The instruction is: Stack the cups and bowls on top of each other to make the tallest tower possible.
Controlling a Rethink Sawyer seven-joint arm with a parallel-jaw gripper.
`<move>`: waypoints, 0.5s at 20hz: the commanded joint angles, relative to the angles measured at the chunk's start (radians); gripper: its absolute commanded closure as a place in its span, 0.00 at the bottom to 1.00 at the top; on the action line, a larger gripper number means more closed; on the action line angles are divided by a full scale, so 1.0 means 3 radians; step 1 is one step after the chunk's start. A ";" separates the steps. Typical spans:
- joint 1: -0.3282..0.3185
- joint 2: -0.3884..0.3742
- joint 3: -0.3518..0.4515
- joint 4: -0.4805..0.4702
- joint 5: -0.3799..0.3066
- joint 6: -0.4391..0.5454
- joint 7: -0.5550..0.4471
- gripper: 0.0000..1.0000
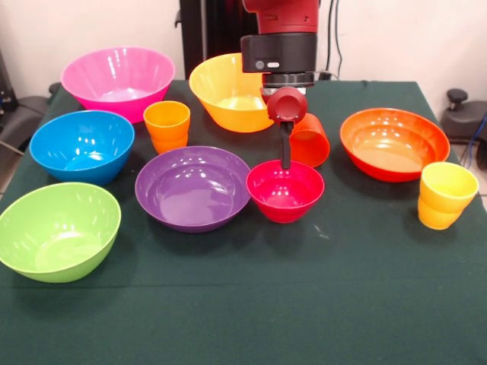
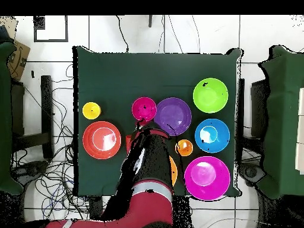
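the red arm's jaws (image 1: 286,156) hang over the small magenta-red bowl (image 1: 285,192), tips just inside its rim; whether they are open or closed cannot be told. a red-orange cup (image 1: 310,141) lies tipped right behind them, on the green worktop (image 1: 319,304). the purple bowl (image 1: 193,188) sits beside them, touching the small bowl.

No text, label, brand or number can be read in either view. A brown cardboard box (image 2: 19,54) at the left edge of the overhead view, off the tabletop, carries a dark printed mark, but it is too small to make out.
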 commanded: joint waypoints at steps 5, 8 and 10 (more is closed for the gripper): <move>-0.0016 0.0003 0.0333 -0.0122 0.0039 0.0104 0.0326 1.00; -0.0032 -0.0004 0.0360 -0.0110 0.0028 0.0123 0.0320 1.00; -0.0014 -0.0004 0.0347 -0.0115 0.0041 0.0123 0.0323 1.00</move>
